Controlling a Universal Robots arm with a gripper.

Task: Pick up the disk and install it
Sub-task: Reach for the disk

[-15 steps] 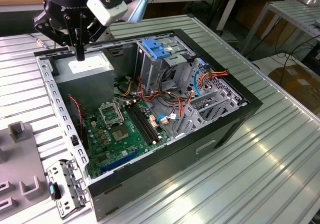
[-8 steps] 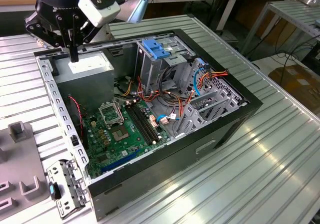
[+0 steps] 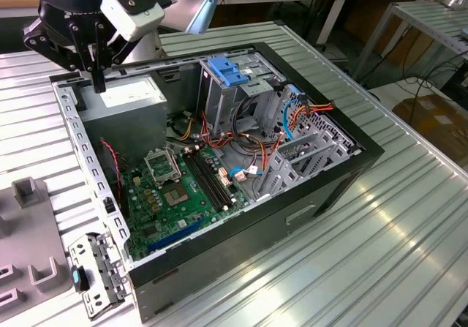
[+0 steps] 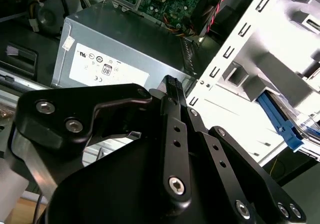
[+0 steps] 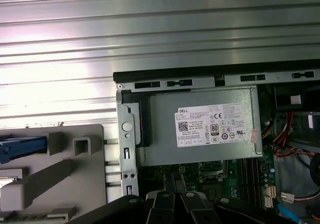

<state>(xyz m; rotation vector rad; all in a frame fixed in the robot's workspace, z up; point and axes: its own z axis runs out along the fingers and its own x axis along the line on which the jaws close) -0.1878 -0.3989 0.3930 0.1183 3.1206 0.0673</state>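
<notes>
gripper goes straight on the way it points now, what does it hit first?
Most likely the grey power supply box, at its end beside the case's side rail. The gripper hangs just above that spot; depth is unclear, so it could be the rail instead.

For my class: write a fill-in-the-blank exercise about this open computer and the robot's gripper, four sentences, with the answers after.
1. The gripper hangs above the grey power supply, which bears a ____ sticker.
2. The gripper holds ____.
3. The latch bracket atop the drive cage is coloured ____.
4. In the first wrist view the disk rests on a grey fixture, not inside the computer case but ____ it.

Missing words: white; nothing; blue; outside.
</notes>
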